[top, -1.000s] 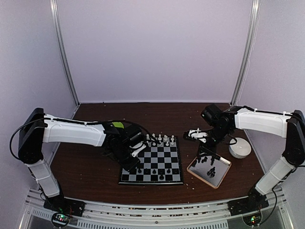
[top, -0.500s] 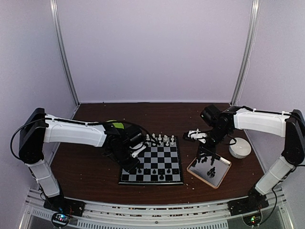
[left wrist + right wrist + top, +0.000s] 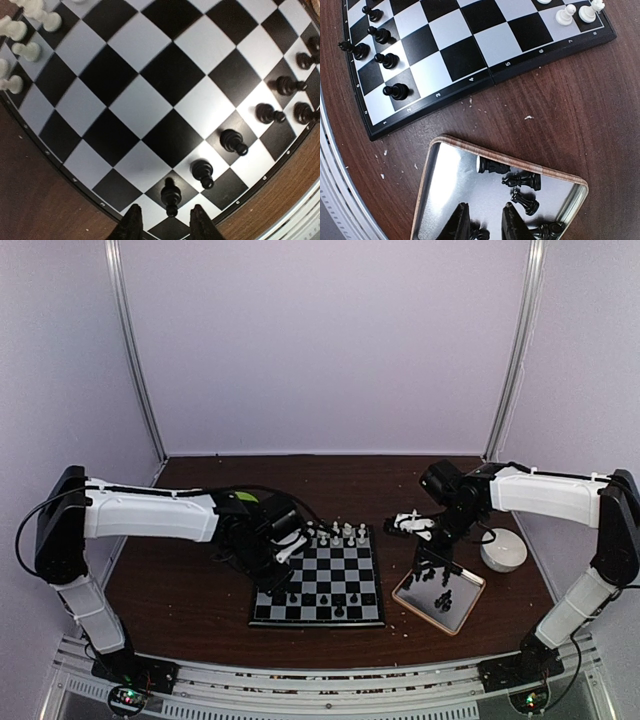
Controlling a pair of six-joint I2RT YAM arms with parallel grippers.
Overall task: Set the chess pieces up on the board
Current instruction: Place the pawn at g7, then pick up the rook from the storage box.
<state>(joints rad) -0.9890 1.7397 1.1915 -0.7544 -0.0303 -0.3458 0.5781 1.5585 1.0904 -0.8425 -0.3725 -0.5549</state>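
The board [image 3: 330,570] lies mid-table, with white chess pieces [image 3: 336,533] along its far row and black ones [image 3: 322,598] near its front. My left gripper [image 3: 165,225] hangs open over the board's near left corner [image 3: 283,587]. A black pawn [image 3: 171,194] stands free just beyond its fingertips [image 3: 131,224], beside other black pawns [image 3: 233,141]. My right gripper [image 3: 484,222] hovers open over the metal tray [image 3: 510,159], where several black pieces [image 3: 522,180] lie on their sides. One dark piece [image 3: 481,233] shows low between its fingers, not spanning the gap.
The tan-rimmed tray [image 3: 412,598] sits right of the board, near the table's front. A white bowl rests behind the tray at the right. Crumbs dot the brown tabletop [image 3: 555,100] between board and tray.
My left gripper has opened. The right arm has not moved.
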